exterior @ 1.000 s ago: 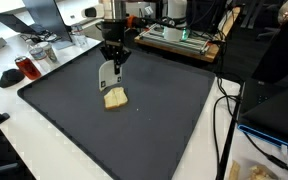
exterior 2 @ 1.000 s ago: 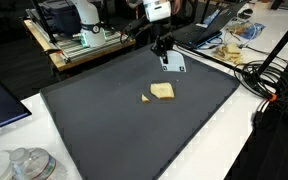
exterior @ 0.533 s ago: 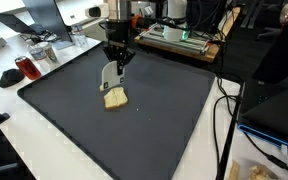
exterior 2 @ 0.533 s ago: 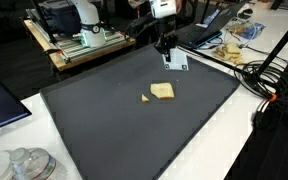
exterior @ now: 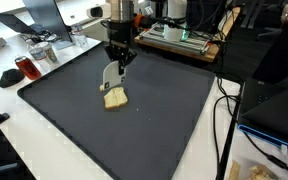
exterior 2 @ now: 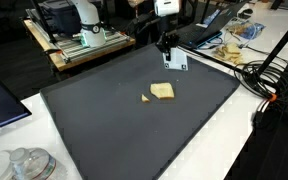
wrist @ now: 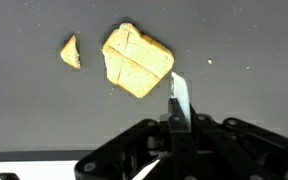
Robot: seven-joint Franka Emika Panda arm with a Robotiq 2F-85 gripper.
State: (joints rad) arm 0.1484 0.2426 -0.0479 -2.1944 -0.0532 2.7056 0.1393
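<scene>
A tan slice of bread [wrist: 136, 60] lies on the dark mat [exterior: 154, 120], with a small cut-off corner piece [wrist: 71, 52] beside it. Both exterior views show the slice [exterior: 115, 97] [exterior 2: 162, 91], and the small piece [exterior 2: 145, 98] shows in an exterior view. My gripper [exterior: 115, 58] [exterior 2: 166, 46] hangs above and just behind the slice, shut on a small grey-white knife [exterior: 108, 75] [exterior 2: 174, 63]. In the wrist view the blade [wrist: 179, 95] sticks out from between the jaws [wrist: 174, 125], its tip near the slice's edge but off the mat.
A red cup [exterior: 24, 68] and a glass stand on the white table beside the mat. Lab equipment [exterior: 179, 38] lines the back edge. Cables [exterior 2: 269, 70] and snack bags [exterior 2: 234, 40] lie off one side. A plastic bottle [exterior 2: 29, 163] sits at a near corner.
The gripper has shifted slightly sideways with the knife, staying at about the same height near the slice. The bread pieces have not moved.
</scene>
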